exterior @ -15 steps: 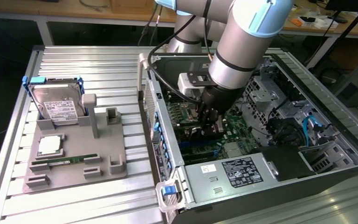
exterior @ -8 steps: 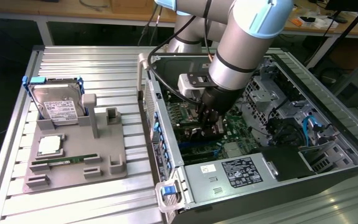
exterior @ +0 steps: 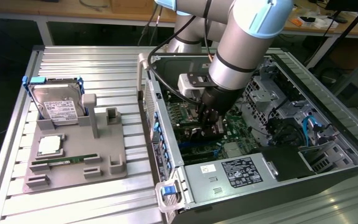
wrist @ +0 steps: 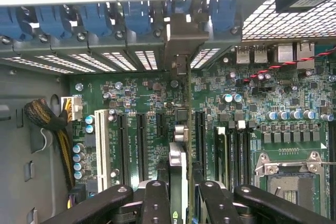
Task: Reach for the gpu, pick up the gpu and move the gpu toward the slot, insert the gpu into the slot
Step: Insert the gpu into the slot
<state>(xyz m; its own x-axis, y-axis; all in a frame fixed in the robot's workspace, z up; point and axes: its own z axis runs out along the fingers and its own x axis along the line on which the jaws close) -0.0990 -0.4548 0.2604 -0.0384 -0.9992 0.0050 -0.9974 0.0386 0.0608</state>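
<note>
In the exterior view I see the silver and light-blue robot arm (exterior: 241, 42) reaching down into the open black computer case (exterior: 272, 172), and its black gripper (exterior: 209, 125) is low over the green motherboard (exterior: 229, 135), near the middle of the case. On the exterior view's left, a grey plastic holder tray (exterior: 73, 172) carries the silver hard drive with white label (exterior: 58, 105) and the slim green memory stick (exterior: 67, 161) (both well apart from the arm). In the wrist view the black fingers (wrist: 156, 200) pinch the thin black graphics card, the gpu (wrist: 177, 156), seen edge-on and upright between them. Its metal end bracket (wrist: 181, 38) stands at the case's rear wall, among the blue clips (wrist: 136, 17). The gpu stands over the motherboard between the long connectors; I cannot tell whether it is seated in the slot.
</note>
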